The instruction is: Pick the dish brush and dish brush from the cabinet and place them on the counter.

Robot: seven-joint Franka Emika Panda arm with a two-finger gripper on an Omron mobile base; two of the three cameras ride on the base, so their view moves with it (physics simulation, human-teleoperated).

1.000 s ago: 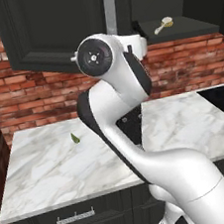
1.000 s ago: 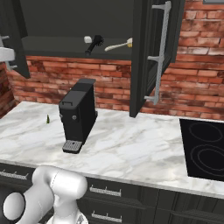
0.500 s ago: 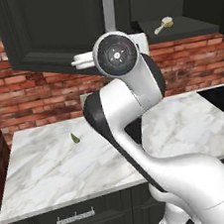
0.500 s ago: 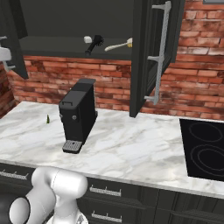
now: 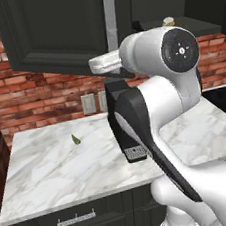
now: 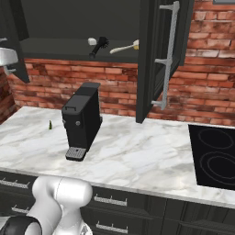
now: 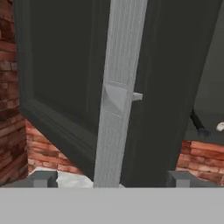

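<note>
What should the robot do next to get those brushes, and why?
Probably pull back from the door handle and swing toward the shelf. The gripper is open with the handle between its tips, the cabinet is open, and both brushes lie on the shelf.

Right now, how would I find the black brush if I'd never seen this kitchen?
Look up at the open dark cabinet above the white marble counter. On its shelf, above the black coffee machine, lies the black dish brush. It sits between a small white block and a cream-handled brush; it alone is all black.

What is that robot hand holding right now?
Nothing. The gripper is open, fingertips spread either side of the cabinet door's silver handle without touching it.
</note>
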